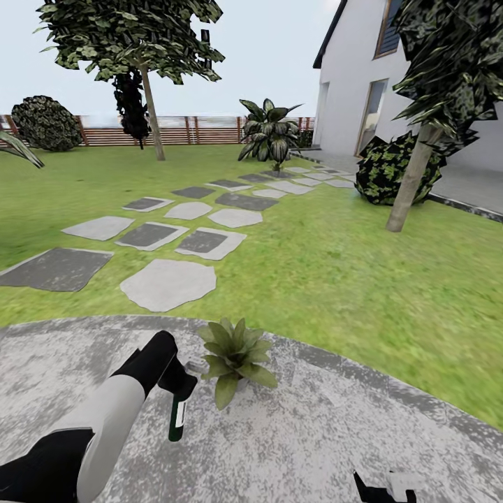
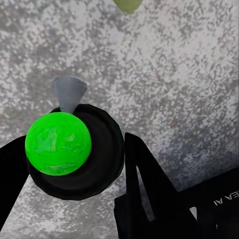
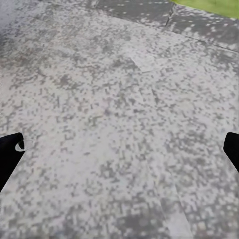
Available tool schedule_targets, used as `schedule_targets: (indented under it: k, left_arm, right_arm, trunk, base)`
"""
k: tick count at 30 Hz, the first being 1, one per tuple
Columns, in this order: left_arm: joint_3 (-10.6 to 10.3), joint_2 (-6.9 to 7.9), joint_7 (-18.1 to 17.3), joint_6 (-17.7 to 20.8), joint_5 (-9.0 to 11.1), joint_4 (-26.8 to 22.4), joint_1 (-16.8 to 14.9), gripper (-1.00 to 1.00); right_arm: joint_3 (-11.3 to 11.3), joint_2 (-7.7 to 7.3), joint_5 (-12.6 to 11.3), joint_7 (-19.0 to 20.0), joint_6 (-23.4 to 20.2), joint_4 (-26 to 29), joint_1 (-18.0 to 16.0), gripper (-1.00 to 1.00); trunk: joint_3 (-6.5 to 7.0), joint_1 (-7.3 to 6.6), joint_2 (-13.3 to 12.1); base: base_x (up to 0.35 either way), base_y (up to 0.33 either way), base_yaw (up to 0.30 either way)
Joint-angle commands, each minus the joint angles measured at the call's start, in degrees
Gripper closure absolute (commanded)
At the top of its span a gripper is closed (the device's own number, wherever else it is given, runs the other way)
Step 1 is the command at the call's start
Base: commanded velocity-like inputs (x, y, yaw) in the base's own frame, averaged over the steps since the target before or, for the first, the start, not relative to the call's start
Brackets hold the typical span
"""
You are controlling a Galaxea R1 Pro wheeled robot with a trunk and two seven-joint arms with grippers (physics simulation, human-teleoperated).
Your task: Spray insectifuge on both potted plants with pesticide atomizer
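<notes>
Now the left gripper (image 1: 183, 385) has its jaws clamped on the pesticide atomizer (image 1: 177, 418), spray head beside the potted plant (image 1: 232, 358) on the patio (image 1: 314, 433) (presumably for spraying), while the right gripper (image 1: 383, 489) hangs open.

We see our left gripper (image 1: 183, 381) closed on the pesticide atomizer (image 1: 177, 415), bottle hanging upright over the patio (image 1: 314, 433), spray head just beside the potted plant (image 1: 232, 356) (leaves nearly touching it). Plant sits near the patio's far edge, by the lawn (image 1: 335, 279). Stepping stones (image 1: 168, 283) run twd the house. Right gripper (image 1: 384, 489) pokes in at the bottom edge.
</notes>
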State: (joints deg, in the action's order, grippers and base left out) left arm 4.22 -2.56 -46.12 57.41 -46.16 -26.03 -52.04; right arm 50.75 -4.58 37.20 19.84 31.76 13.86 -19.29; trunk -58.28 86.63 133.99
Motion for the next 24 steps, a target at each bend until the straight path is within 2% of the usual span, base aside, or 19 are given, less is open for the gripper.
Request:
schedule_targets:
  k: [1, 10, 14, 17, 24]
  left_arm:
    - [0.4, -0.02, -0.4, 0.3, -0.6, 0.0, 0.0, 1.00]
    - [0.3, 0.01, -0.4, 0.2, -0.6, 1.4, 0.0, 1.00]
    - [0.0, 0.03, -0.4, 0.2, -0.6, 2.0, 0.0, 1.00]
    - [-1.7, 0.57, -0.5, 0.2, -0.6, 6.0, 0.0, 1.00]
    - [-1.9, 1.70, -0.8, 0.1, -0.7, 8.0, 0.0, 1.00]
  right_arm:
    - [0.5, 0.01, 0.2, 0.5, 0.1, 0.0, 0.0, -1.00]
    - [0.5, -0.25, 0.2, 0.5, 0.1, 0.0, 0.0, -1.00]
    - [0.5, -0.32, 0.2, 0.5, 0.1, 0.0, 0.0, -1.00]
    - [0.5, -0.26, 0.2, 0.5, 0.1, 0.0, 0.0, -1.00]
    - [0.4, -0.16, 0.2, 0.5, 0.1, -0.1, 0.0, -1.00]
  trunk:
    - [-0.05, -0.01, 0.0]
    - [-0.05, -0.01, 0.0]
    - [-0.05, -0.01, 0.0]
    - [-0.05, -0.01, 0.0]
    - [-0.05, -0.01, 0.0]
  base:
    - [0.136, 0.000, 0.000]
    - [0.264, 0.000, 0.000]
    - [0.049, 0.000, 0.000]
    - [0.003, 0.000, 0.000]
    - [0.000, 0.000, 0.000]
